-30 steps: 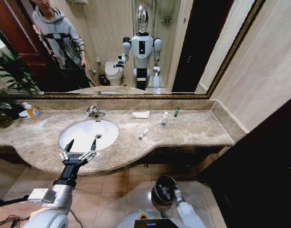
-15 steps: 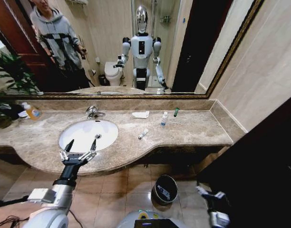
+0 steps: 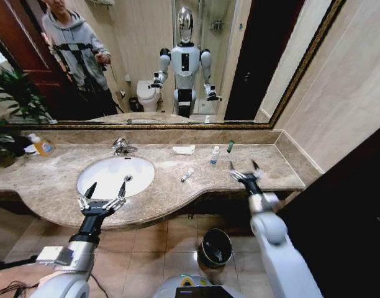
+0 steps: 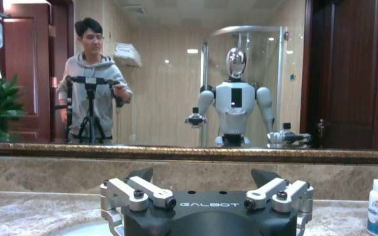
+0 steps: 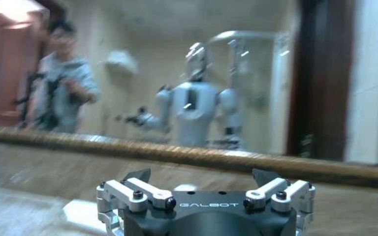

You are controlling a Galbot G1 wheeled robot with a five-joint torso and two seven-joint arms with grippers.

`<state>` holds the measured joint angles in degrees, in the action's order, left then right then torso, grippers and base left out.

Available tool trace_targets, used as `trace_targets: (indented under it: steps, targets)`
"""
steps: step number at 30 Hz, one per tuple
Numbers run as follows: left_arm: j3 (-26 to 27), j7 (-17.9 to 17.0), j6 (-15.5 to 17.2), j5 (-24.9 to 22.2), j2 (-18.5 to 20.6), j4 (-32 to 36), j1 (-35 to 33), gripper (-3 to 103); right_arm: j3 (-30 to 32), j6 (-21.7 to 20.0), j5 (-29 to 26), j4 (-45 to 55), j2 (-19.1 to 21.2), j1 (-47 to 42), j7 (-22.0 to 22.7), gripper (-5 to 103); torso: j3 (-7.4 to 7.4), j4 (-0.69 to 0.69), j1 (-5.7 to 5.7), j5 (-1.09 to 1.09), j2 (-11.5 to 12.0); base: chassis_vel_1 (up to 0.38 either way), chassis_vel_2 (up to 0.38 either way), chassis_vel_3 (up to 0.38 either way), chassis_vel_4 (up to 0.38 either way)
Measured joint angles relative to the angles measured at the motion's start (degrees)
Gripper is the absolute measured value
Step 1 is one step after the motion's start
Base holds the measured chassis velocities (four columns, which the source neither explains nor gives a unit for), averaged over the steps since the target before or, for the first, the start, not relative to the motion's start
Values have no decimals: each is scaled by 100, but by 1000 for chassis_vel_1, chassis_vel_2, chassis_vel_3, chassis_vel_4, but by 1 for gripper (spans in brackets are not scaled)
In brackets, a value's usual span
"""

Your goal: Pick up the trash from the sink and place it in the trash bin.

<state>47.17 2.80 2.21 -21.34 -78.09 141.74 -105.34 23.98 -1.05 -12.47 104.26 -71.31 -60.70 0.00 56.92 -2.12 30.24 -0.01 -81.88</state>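
The trash lies on the counter, not in the basin: a white-blue tube [image 3: 187,175], a clear white-capped bottle [image 3: 215,154], a green-capped tube [image 3: 230,146] and a flat white packet [image 3: 184,149]. The white oval sink [image 3: 100,180] holds nothing I can see. My left gripper [image 3: 107,185] hovers open over the sink's front rim. My right gripper [image 3: 243,165] is open above the counter's right part, just right of the bottle. The black trash bin [image 3: 215,247] stands on the floor under the counter. In the left wrist view, the left gripper [image 4: 204,175] faces the mirror, with the bottle [image 4: 377,215] off to one side.
A chrome faucet [image 3: 122,146] stands behind the sink. An orange-labelled soap bottle [image 3: 44,146] and a plant [image 3: 13,99] are at the far left. The mirror [image 3: 146,62] spans the back wall. A dark wall panel [image 3: 339,205] closes the right side.
My right arm has swung up from near the bin to above the counter's right part. The left arm has not moved.
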Motion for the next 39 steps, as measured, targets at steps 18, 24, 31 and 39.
trace_targets:
  steps: [18, 24, 31, 39]
  targets:
    - [1, -1, 0, 0, 0, 0, 0, 100, -1117, 446, 205, -2863, -161, 2045, -250, 98, -1, 1, 0, 1, 0, 0, 0, 0, 0]
    - [0, -1, 0, 0, 0, 0, 0, 100, -1083, 502, 267, -3059, -221, 2080, -278, 77, -2, 1, -1, 1, 0, 0, 0, 0, 0]
    - [0, -1, 0, 0, 0, 0, 0, 100, -1032, 498, 259, -2990, -185, 1969, -284, 55, -2, 2, -1, 1, 0, 0, 0, 0, 0]
    - [0, -1, 0, 0, 0, 0, 0, 100, -923, 488, 247, -2876, -166, 1817, -285, 29, -2, 1, -1, 1, -1, 0, 0, 0, 0]
